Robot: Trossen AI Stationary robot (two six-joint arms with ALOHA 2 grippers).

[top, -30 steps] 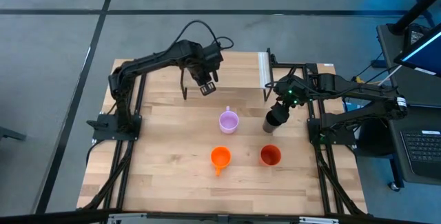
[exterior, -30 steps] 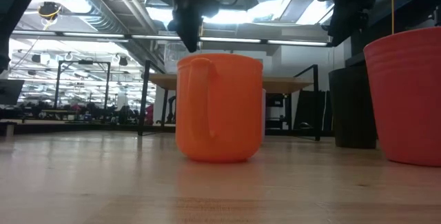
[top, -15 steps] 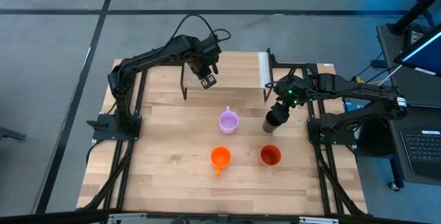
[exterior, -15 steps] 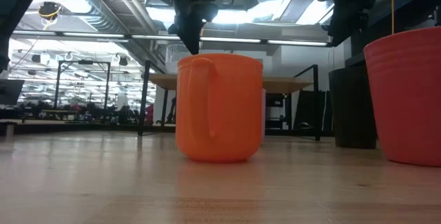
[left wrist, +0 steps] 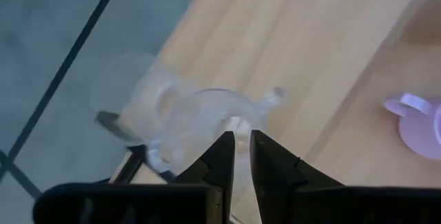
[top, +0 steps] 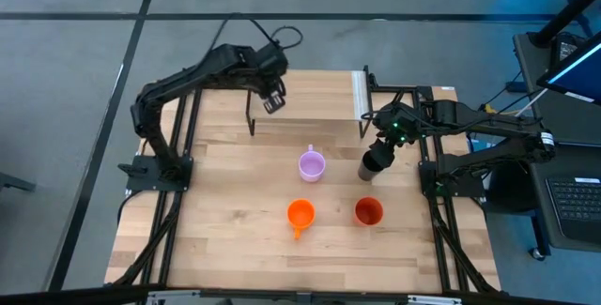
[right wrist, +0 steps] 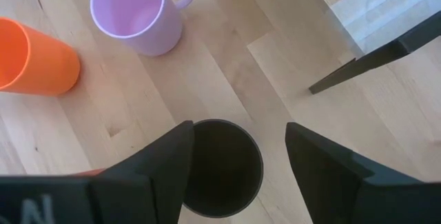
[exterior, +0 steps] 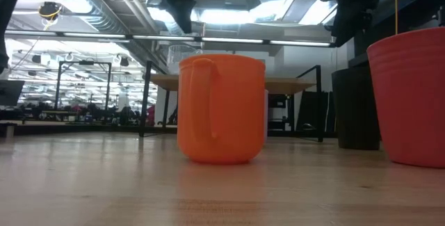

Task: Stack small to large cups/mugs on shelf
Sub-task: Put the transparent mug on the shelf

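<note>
Now the left gripper (top: 273, 101) hangs over the shelf (top: 319, 94), in the upper middle of the high view, closer to the left end of the board. In the left wrist view its two fingers (left wrist: 224, 156) are almost together, with only a thin gap, and the rim of a clear glass (left wrist: 207, 110) shows below the tips, but the gripper is above this glass and does not hold it. The glass is blurred there, and I cannot tell if it touches the board below it.

The right gripper (top: 380, 151) is in the middle right of the high view, just right of the shelf's end with the white strip (top: 358, 94). Its fingers stand wide apart, one on each side of the black cup (right wrist: 222, 165), which stands upright on the wooden tabletop (top: 225, 239). On one side a gap shows between the finger and the cup; on the other side I cannot tell if they touch.

The lilac mug (top: 312, 165) stands upright in the centre of the tabletop, left of the black cup. Below it in the high view are the orange mug (top: 300, 214) with its handle, and to its right the orange-red cup (top: 368, 212), both upright and apart from each other. In the low view the orange mug fills the centre and the orange-red cup is at the right edge.
</note>
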